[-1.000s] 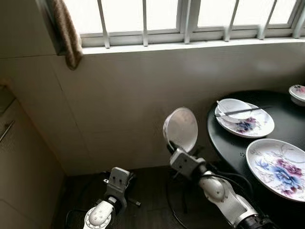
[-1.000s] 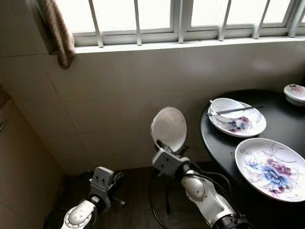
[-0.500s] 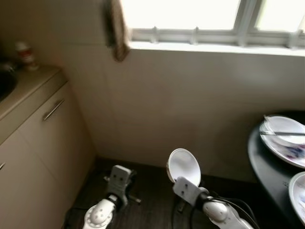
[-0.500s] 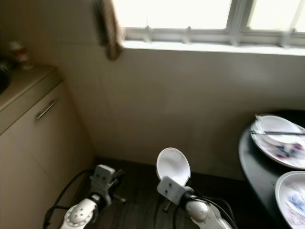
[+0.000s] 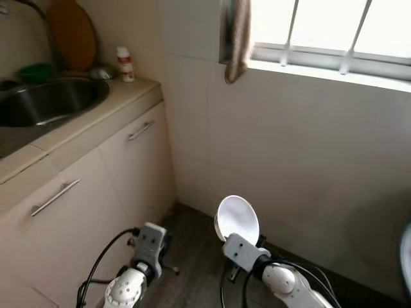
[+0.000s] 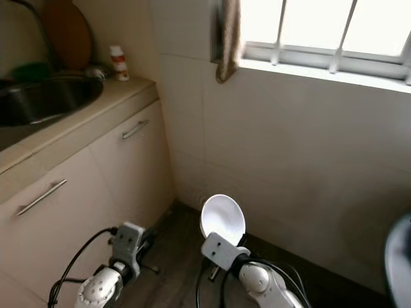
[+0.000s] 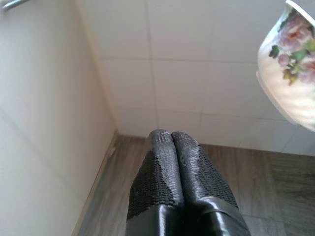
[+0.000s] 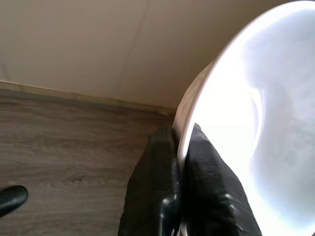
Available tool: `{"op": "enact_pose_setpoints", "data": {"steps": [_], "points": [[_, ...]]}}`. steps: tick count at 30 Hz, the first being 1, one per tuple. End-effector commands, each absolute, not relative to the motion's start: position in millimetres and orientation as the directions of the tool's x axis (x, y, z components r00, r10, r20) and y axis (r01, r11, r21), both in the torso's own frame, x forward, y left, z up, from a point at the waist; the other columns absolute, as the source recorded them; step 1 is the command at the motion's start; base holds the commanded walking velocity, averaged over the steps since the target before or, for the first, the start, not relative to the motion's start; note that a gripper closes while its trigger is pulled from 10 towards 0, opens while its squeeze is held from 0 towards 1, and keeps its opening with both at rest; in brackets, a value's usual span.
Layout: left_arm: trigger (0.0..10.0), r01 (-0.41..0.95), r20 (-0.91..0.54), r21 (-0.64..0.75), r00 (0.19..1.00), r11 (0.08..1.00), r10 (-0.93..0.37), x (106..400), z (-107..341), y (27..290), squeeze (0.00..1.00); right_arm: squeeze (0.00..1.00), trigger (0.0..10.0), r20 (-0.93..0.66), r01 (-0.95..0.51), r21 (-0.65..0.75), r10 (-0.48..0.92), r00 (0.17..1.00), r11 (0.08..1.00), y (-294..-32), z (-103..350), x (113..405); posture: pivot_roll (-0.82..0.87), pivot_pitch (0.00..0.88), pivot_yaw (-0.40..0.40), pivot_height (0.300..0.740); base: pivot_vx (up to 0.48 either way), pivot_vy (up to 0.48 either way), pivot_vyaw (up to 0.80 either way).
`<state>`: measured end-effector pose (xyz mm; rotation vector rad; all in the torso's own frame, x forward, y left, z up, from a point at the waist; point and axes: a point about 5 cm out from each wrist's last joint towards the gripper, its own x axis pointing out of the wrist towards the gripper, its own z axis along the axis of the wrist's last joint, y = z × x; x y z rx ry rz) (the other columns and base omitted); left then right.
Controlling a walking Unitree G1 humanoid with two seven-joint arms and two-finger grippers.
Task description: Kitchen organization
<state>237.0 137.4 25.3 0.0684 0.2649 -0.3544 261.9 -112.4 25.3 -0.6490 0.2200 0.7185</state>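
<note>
Two silver robot arms reach up from the bottom of the frame. Lower centre, the right pincer (image 8: pixel 178 147) is clamped on the rim of a white bowl (image 5: pixel 237 219), one finger inside and one outside, holding it upright on edge above the dark wooden floor (image 5: pixel 192 256). Lower left, the left pincer (image 7: pixel 171 142) has its fingers pressed together, holding nothing. Upper left, a steel sink (image 5: pixel 45 102) sits in a beige table (image 5: pixel 128 93) with a small bottle (image 5: pixel 125 63); a barred window (image 5: pixel 334 32) is upper right
</note>
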Motion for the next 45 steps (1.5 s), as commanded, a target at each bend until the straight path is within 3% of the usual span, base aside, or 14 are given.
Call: {"op": "enact_pose_setpoints", "data": {"steps": [1, 22, 26, 34, 38, 45], "points": [[10.0, 0.364, -0.263, 0.015, 0.9, 0.931, -0.348, 237, 26, 135, 0.0, 0.0, 9.8, -0.39, -0.648, -0.452, 0.518, 0.761, 0.613, -117, 27, 266, -0.08, 0.0, 0.021, 0.74, 0.0, 0.0, 0.8], [10.0, 0.304, -0.196, 0.083, 0.939, 0.949, -0.284, 236, 34, 141, 0.0, 0.0, 10.0, -0.323, -0.558, -0.464, 0.455, 0.83, 0.688, -121, 35, 274, -0.09, 0.0, 0.019, 0.74, 0.0, 0.0, 0.04], [10.0, 0.245, -0.092, 0.105, 0.967, 0.964, -0.236, 235, 48, 148, 0.0, 0.0, 10.0, -0.193, -0.454, -0.488, 0.415, 0.889, 0.746, -126, 53, 283, -0.09, 0.0, 0.021, 0.74, 0.0, 0.0, 0.0], [10.0, 0.213, 0.08, 0.146, 0.971, 0.966, -0.226, 254, 91, 150, 0.0, 0.0, 10.0, 0.043, -0.32, -0.441, 0.375, 0.926, 0.839, -123, 94, 296, -0.08, 0.0, 0.022, 0.74, 0.224, 0.0, 0.56], [10.0, 0.192, 0.202, 0.145, 0.955, 0.971, -0.219, 269, 123, 147, 0.0, 0.0, 10.0, 0.275, -0.194, -0.417, 0.326, 0.904, 0.888, -118, 148, 309, -0.08, 0.0, 0.026, 0.74, 0.306, 0.0, 0.32], [10.0, 0.195, 0.265, 0.141, 0.937, 0.971, -0.227, 274, 142, 139, 0.0, 0.0, 10.0, 0.361, -0.166, -0.458, 0.354, 0.863, 0.873, -110, 174, 313, -0.09, 0.0, 0.027, 0.74, 0.303, 0.0, 0.11]]}}
